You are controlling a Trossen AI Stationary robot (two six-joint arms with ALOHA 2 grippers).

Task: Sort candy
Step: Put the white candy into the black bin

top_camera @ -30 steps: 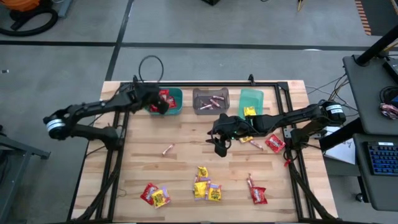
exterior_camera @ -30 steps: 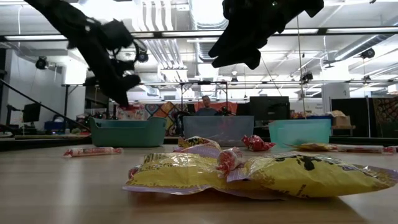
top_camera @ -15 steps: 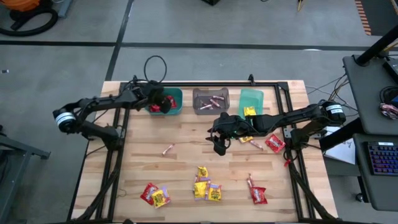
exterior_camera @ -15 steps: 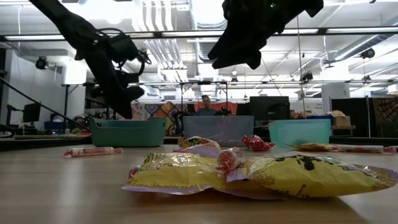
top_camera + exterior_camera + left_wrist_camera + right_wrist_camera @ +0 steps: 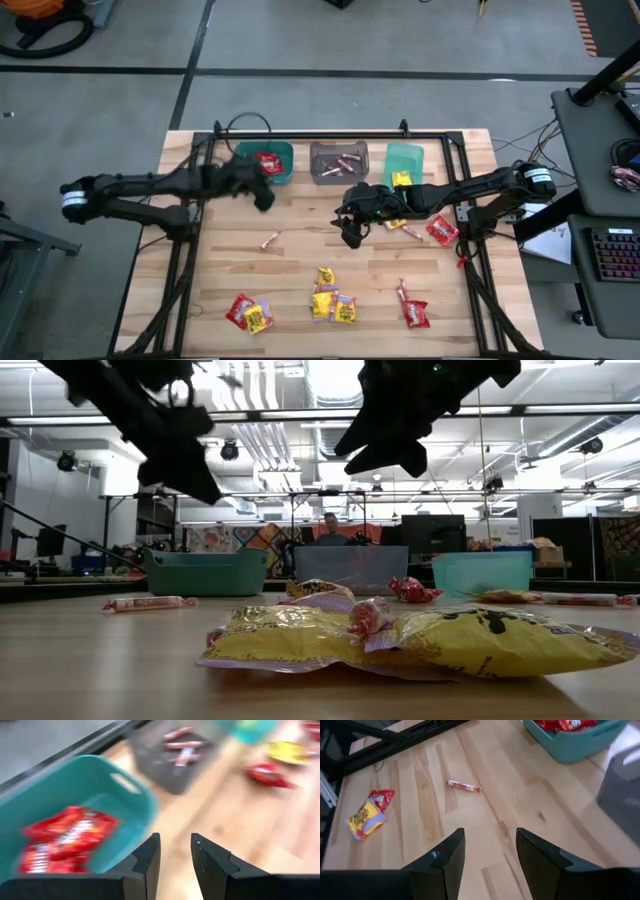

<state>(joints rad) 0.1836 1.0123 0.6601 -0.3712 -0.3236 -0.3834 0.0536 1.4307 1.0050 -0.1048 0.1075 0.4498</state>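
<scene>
The left tool (image 5: 262, 196) is released and empty, just beside the teal bin (image 5: 281, 172) that holds red candy (image 5: 62, 839). The right tool (image 5: 350, 232), also released, hovers over the counter (image 5: 300, 290). A pink stick (image 5: 270, 240) lies between them; both reaching for it could collide.

A light wooden table (image 5: 300, 270) with plank seams carries three plastic bins in a row along its far edge. The teal bin (image 5: 278, 160) stands nearest the far left corner, the grey bin (image 5: 338, 163) sits in the middle of that edge, and the green bin (image 5: 404, 160) stands toward the far right corner. A black metal frame (image 5: 330, 134) runs along the far edge behind the bins and down both sides. A looped black cable (image 5: 244, 125) is attached to the left arm. Beyond the table, a person (image 5: 330, 530) sits in the room.
</scene>
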